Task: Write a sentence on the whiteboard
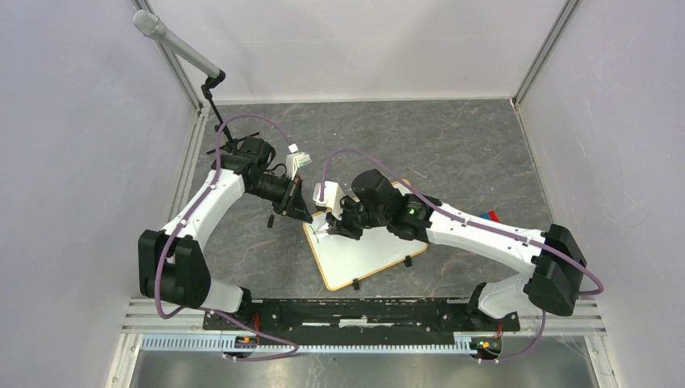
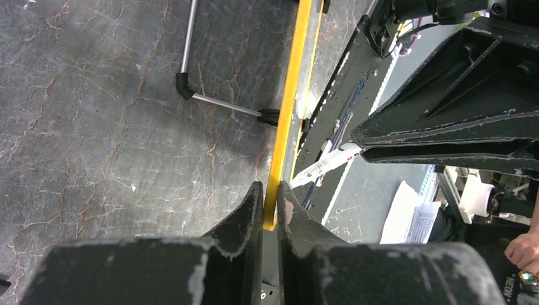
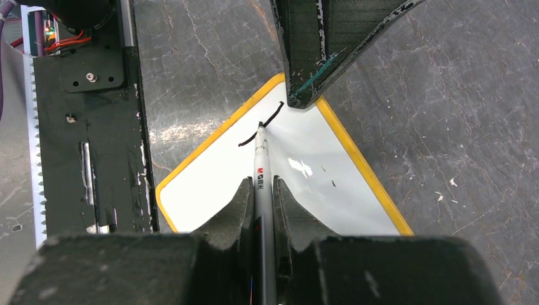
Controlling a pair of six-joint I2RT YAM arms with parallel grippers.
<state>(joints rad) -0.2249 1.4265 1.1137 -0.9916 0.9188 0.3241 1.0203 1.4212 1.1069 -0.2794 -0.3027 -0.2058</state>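
The whiteboard point(image 1: 367, 252) lies tilted on the grey table, between the two arms. My left gripper point(image 1: 309, 212) is shut on the board's yellow frame point(image 2: 289, 108) at its far-left corner; in the left wrist view the frame edge runs up from between the closed fingers point(image 2: 270, 198). My right gripper point(image 3: 260, 190) is shut on a grey marker point(image 3: 260, 159), whose tip touches the white surface point(image 3: 210, 184) near that corner. Of the sentence, only one short dark stroke shows by the tip. A left finger point(image 3: 305, 63) overlaps the corner.
A microphone point(image 1: 174, 40) on a thin stand rises at the back left, its legs point(image 2: 216, 101) on the table near the board. The black base rail point(image 1: 355, 311) runs along the near edge. A small red and blue object point(image 1: 489, 216) lies right of the board.
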